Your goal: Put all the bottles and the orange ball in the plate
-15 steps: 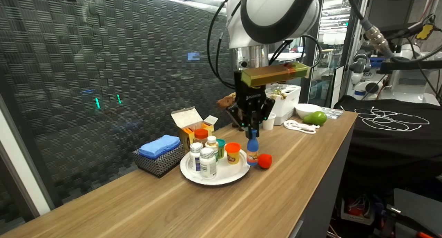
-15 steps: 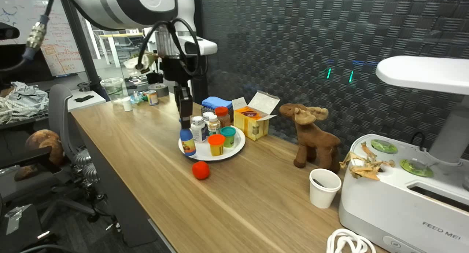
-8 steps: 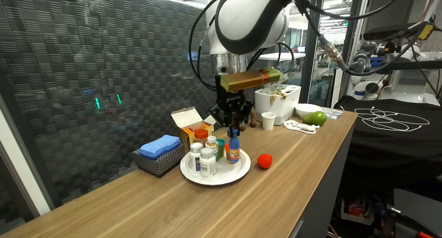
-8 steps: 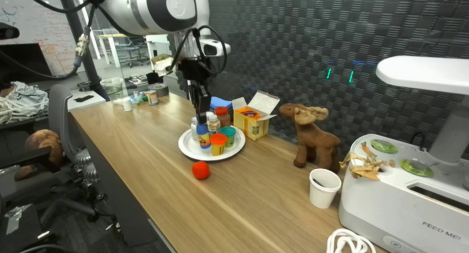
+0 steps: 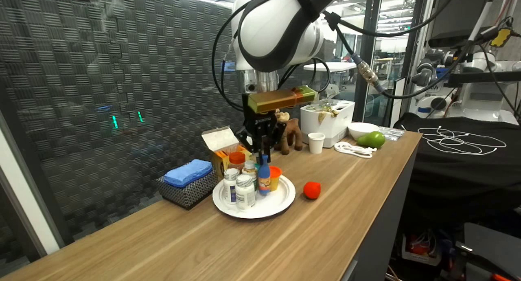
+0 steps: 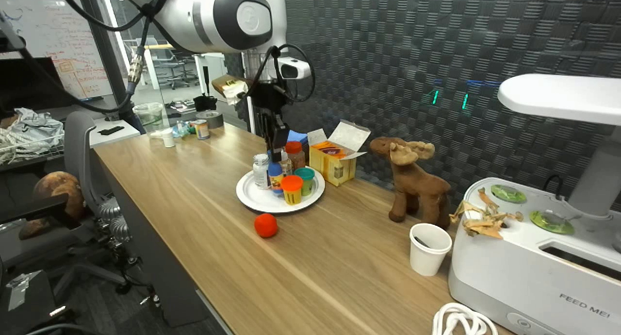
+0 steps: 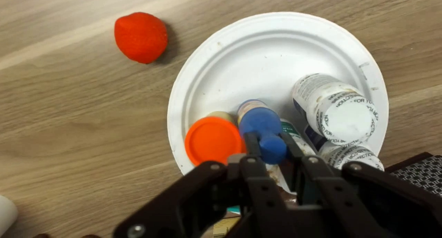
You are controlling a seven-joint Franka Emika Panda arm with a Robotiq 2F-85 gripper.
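My gripper (image 7: 268, 140) is shut on the neck of a small blue bottle (image 7: 260, 122) and holds it upright over the plate (image 7: 272, 55). I cannot tell whether its base touches the plate. It stands beside an orange-lidded tub (image 6: 292, 189). Two white bottles (image 5: 245, 193) (image 5: 230, 187) and a white-capped bottle with a green label (image 5: 250, 170) stand on the plate. A red-lidded orange-brown jar (image 6: 295, 155) stands behind them, partly hidden. A teal-lidded tub (image 6: 304, 179) is there too. The orange ball (image 7: 141, 38) lies on the table outside the plate; it shows in both exterior views (image 5: 311, 190) (image 6: 266, 225).
An open yellow box (image 6: 335, 162) stands close behind the plate. A patterned box (image 5: 187, 191) with a blue cloth (image 5: 188, 173) lies beside it. A toy moose (image 6: 412, 179), a paper cup (image 6: 429, 250) and a white planter (image 6: 524, 267) stand farther along the table.
My gripper has carried the blue bottle from the plate's edge near the orange ball inward among the other bottles. The orange-lidded tub has shifted slightly. The ball has not moved.
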